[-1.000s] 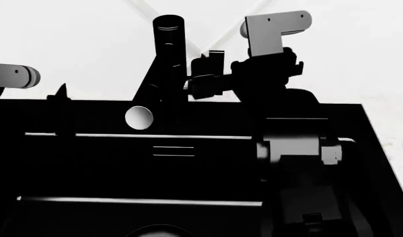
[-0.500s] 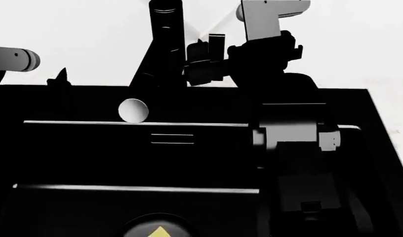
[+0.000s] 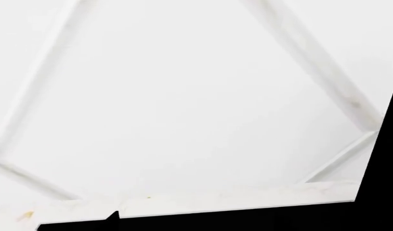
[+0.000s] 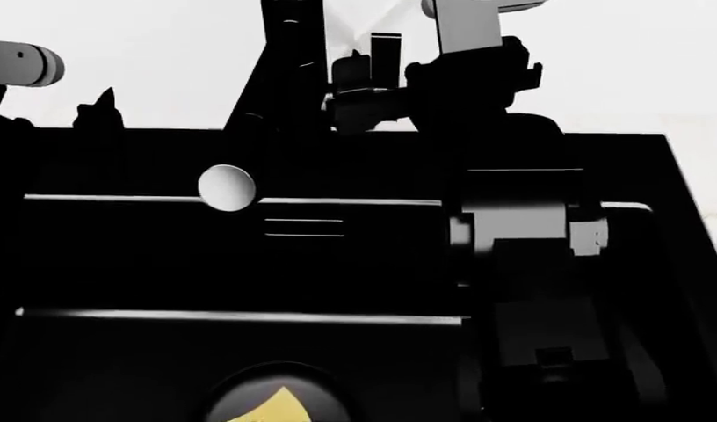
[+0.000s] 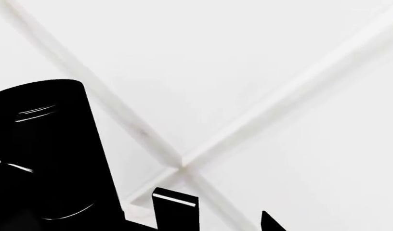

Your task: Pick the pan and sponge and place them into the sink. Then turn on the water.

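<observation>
Head view: the sink [image 4: 159, 264] fills most of the frame, a black basin with two pale stepped ledges running across it and a slotted overflow [image 4: 303, 227] on the back wall. At the bottom edge, a sliver of the yellow sponge [image 4: 273, 407] shows, lying inside a dark round shape on the basin floor; whether that round shape is the pan or the drain cannot be told.

The black cylindrical faucet [image 4: 291, 61] rises behind the sink's back rim against the white tiled wall [image 4: 640, 70]; its round pale spout end [image 4: 228, 188] hangs over the basin. No stream is visible at the spout.

The right arm reaches up over the right half of the sink, and the right hand [image 4: 365, 83] sits just beside the faucet, at its right. Fingers are black against black; how wide they stand, and whether they grip anything, cannot be told. The right wrist view shows the faucet body close by, plus a dark fingertip [image 5: 174, 209].

The left hand [image 4: 101, 110] shows only as a dark tip at the sink's back left rim; its opening cannot be told. The left wrist view shows wall tile and a pale strip of worktop [image 3: 216, 204].
</observation>
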Controlling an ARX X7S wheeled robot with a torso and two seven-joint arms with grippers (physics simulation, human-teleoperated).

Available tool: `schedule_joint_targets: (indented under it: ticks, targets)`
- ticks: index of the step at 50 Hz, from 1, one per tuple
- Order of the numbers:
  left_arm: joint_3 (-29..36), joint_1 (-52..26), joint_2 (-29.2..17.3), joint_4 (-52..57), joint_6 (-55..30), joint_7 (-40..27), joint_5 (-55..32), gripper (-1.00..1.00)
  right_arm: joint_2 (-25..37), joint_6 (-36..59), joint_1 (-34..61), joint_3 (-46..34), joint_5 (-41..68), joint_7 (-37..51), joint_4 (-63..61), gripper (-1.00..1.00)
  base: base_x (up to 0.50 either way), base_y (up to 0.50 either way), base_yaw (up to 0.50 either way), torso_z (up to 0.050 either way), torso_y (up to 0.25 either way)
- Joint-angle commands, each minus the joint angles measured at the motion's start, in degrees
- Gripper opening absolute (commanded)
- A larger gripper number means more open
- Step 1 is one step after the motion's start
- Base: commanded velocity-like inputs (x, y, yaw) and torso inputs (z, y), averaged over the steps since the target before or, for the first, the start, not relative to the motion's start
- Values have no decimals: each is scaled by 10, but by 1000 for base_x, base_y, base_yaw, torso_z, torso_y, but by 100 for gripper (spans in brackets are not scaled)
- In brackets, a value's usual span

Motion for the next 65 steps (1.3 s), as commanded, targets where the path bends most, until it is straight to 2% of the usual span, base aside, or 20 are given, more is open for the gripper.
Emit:
schedule_joint_targets:
  ticks: [1,24,31,32,33,35,36,37,47,59,65]
  targets:
    - [3,-23,4,-22,-2,9,2,100,0,2,3,-5,5,3,0,100,0,0,0,13,-64]
    - [9,-33,9,-52,12,23,8,100,0,12,19,-41,30,11,0,100,0,0,0,13,-65]
    - [9,-38,11,-58,12,23,7,100,1,17,30,-8,8,2,0,100,0,0,0,12,-64]
    - [-46,48,-63,28,-67,-63,-79,100,1,23,30,11,12,-4,0,100,0,0,0,13,-62]
    - [-86,134,-97,114,-91,-114,-128,100,1,19,31,6,-4,1,0,100,0,0,0,13,-66]
    - [-107,207,-114,286,-96,-134,-151,100,0,20,31,17,-9,-3,0,100,0,0,0,13,-64]
    - [-108,211,-115,346,-95,-134,-151,100,0,21,31,18,-10,-3,0,100,0,0,0,13,-62]
    - [-114,222,-120,358,-97,-138,-158,100,0,22,31,18,-10,-4,0,100,0,0,0,12,-62]
    - [-91,190,-104,294,-77,-108,-127,100,0,21,30,7,-1,-2,0,100,0,0,0,13,-64]
    - [-82,163,-87,261,-72,-105,-116,100,1,16,27,41,-29,3,0,100,0,0,0,6,-18]
    - [-88,159,-96,258,-71,-97,-119,100,4,16,24,57,-46,4,0,100,0,0,0,0,0]
